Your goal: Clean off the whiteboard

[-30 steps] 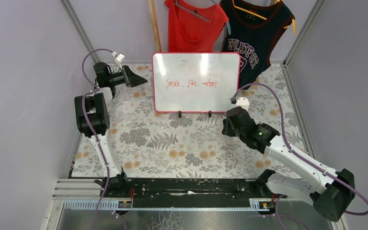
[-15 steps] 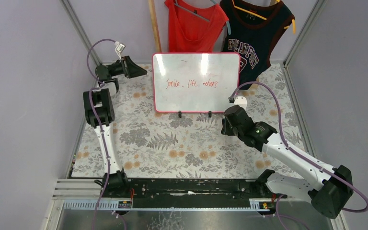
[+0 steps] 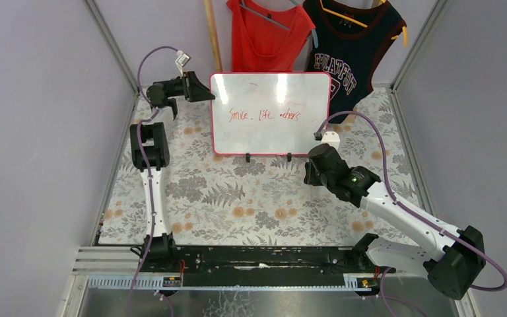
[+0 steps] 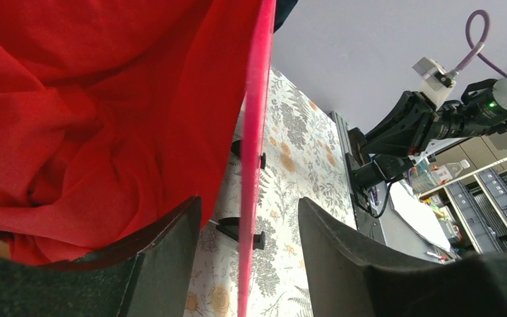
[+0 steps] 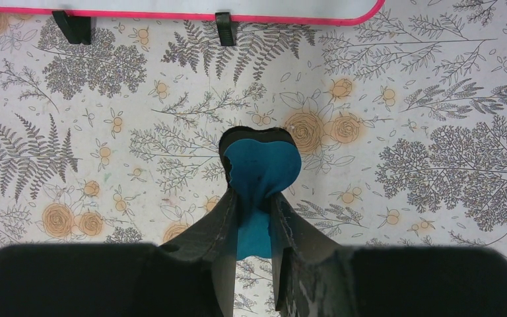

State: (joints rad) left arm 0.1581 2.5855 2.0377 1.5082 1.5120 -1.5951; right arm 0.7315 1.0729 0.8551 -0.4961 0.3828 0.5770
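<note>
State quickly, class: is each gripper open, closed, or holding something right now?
Left gripper: open, jaws either side of the whiteboard edge, not gripping it.
Right gripper: closed on the blue eraser.

Whiteboard upright on table's far middle, left end effector astride its left edge

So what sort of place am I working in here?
Probably a staged test cell in a lab, not a home: bare walls framed by aluminium posts, a floral tablecloth under the whiteboard, and shelved storage bins nearby.
</note>
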